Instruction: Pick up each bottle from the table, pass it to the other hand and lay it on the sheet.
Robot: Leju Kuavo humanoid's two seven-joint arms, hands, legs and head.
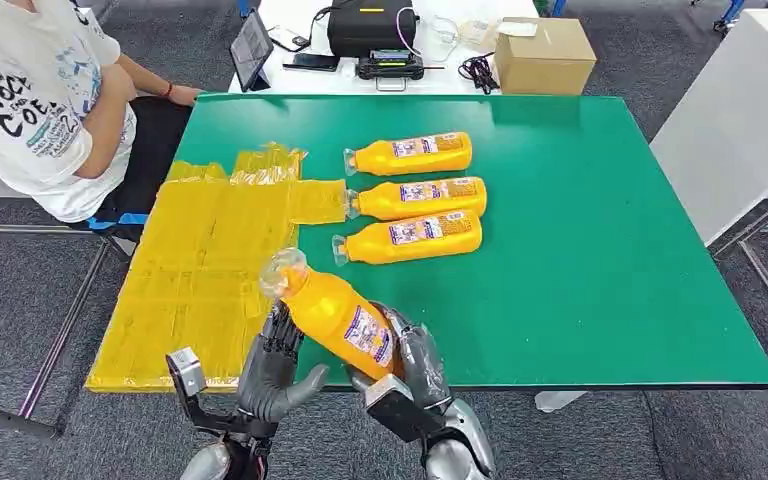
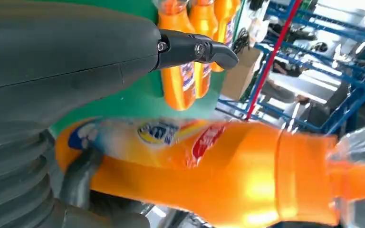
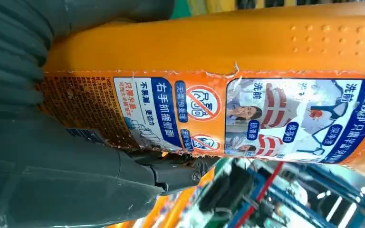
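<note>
A green table [image 1: 600, 250] is taking up most of the head view, with a yellow sheet [image 1: 200, 270] lying over its left part and hanging a little past the edge. Three orange bottles [image 1: 415, 197] are lying on their sides in a row on the green surface just right of the sheet, clear caps pointing toward it, each wearing a blue and white label. A person [image 1: 50, 110] in a white printed shirt is sitting at the far left corner.

At the near edge a fourth orange bottle [image 1: 335, 312] is being held tilted above the table, its clear cap pointing up and left over the sheet's corner. Its body is glossy orange with an orange label bearing blue panels, pictures and red prohibition marks.

The right hand [image 1: 410, 365] is wrapping its fingers around the bottle's lower, labelled end. The left hand [image 1: 275, 365] is lying against the bottle's underside near the middle, fingers straight alongside it; I cannot tell whether it is really gripping.
</note>
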